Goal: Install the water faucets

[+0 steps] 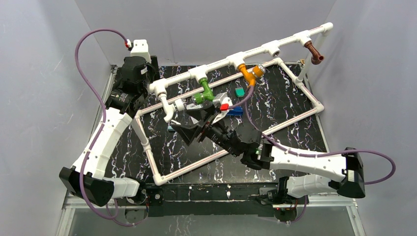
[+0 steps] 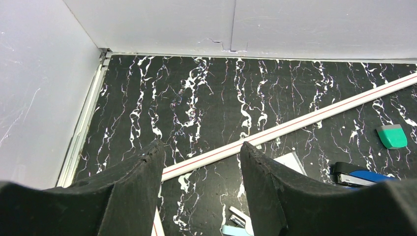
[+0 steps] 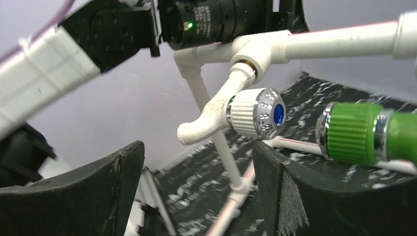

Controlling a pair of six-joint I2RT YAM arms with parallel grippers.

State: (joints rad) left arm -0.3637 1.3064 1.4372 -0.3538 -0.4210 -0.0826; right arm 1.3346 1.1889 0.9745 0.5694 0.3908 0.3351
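while right hand (image 3: 197,146) gapes, white faucet (image 3: 216,112) sits mounted

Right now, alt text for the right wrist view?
The open right tool sits below a white faucet hanging from a tee of the white pipe frame, its ribbed knob with a blue cap facing the camera. A green faucet juts in at right, above the black marbled table.

White plastic tap (image 3: 216,118) w/ blue knob dot; green plastic tap (image 1: 205,92), orange plastic tap (image 1: 246,73), brown plastic tap (image 1: 313,51). Black marble-look tabletop (image 2: 196,98), white veins; white pipe frame (image 2: 295,124), red stripe.
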